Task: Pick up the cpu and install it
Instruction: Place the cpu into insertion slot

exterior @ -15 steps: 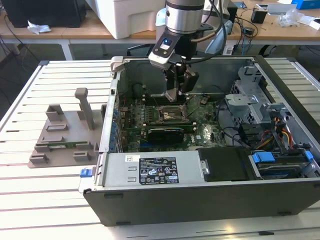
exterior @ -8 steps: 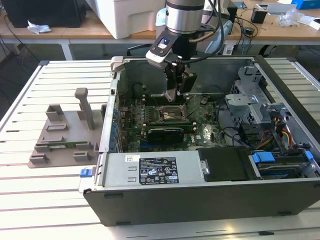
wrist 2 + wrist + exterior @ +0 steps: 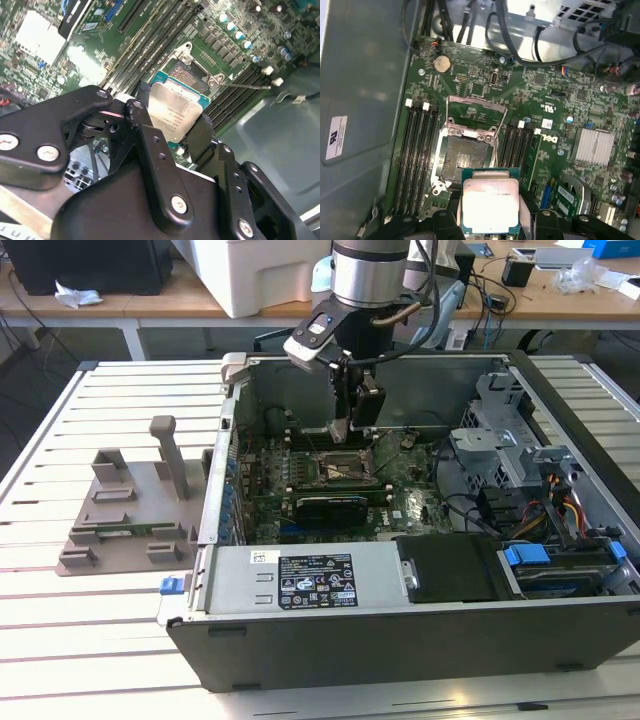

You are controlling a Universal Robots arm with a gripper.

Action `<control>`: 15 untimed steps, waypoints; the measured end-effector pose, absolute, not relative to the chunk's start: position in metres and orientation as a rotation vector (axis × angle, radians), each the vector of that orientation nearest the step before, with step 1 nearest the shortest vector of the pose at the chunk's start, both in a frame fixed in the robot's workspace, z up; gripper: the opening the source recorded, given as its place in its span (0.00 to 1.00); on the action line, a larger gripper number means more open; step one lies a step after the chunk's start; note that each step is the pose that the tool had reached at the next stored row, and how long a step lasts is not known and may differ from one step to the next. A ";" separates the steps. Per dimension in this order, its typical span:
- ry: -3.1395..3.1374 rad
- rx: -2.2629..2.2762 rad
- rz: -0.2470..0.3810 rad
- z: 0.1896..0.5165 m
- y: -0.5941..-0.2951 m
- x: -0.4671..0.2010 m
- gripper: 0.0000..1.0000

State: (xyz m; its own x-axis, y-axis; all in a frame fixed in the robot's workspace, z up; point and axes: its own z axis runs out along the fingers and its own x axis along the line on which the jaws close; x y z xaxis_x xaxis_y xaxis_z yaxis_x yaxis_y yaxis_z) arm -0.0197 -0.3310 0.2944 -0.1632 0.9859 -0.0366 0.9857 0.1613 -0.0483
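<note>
The cpu (image 3: 490, 200), a flat square chip with a silvery top and a thin dark rim, sits between the black fingers (image 3: 143, 131) of my gripper (image 3: 172, 125), which is shut on its edges. In the exterior view the gripper (image 3: 347, 426) hangs inside the open computer case, a short way above the motherboard. The cpu socket (image 3: 464, 157) lies open and empty, its metal frame (image 3: 475, 107) swung up. In both wrist views the cpu (image 3: 175, 111) hovers just beside the socket (image 3: 192, 75), partly overlapping one edge of it.
Memory slots (image 3: 417, 150) flank the socket. A black graphics card (image 3: 325, 508) lies in front of it, with the power supply (image 3: 300, 580) along the near case wall. Drive cage and cables (image 3: 520, 470) fill the exterior view's right. A grey fixture (image 3: 130, 510) stands outside the case.
</note>
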 end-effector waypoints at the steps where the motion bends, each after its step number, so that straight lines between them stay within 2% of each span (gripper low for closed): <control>1: -2.366 -2.059 0.095 0.294 -0.331 -0.020 0.54; 15: -2.253 -2.160 0.073 0.286 -0.327 -0.020 0.54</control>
State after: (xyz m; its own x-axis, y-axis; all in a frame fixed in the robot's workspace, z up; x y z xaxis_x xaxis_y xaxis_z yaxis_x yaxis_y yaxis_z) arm -0.0196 -0.3274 0.2863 -0.0425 0.9989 -0.0178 0.9980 0.0416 -0.0476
